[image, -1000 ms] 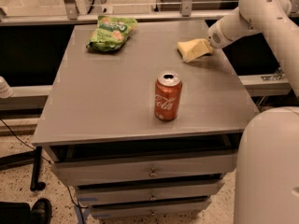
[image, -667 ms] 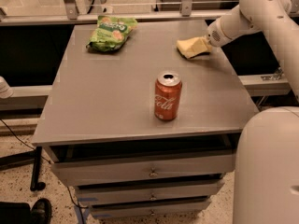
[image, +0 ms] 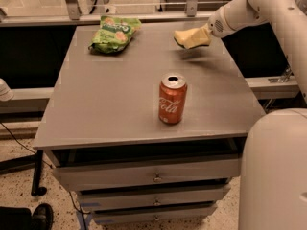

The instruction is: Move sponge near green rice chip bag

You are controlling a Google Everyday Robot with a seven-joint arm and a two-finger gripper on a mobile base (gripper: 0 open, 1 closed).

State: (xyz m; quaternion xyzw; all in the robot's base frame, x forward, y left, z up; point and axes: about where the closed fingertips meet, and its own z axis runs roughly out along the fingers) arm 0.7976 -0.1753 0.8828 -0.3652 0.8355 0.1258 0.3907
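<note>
Arm (image: 249,8) stretched over table (image: 120,104) far edge, tool (image: 206,33) holding sponge (image: 191,38) aloft

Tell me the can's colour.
The can is red with white lettering, camera view. The pincer holds the sponge above the table, far right.

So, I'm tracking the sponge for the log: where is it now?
The sponge hangs over the far right of the table, held by the end effector, right of the green bag and beyond the can.

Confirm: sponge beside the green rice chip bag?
No: the gripper holds the sponge raised at back right, while the green rice chip bag lies at back left.
</note>
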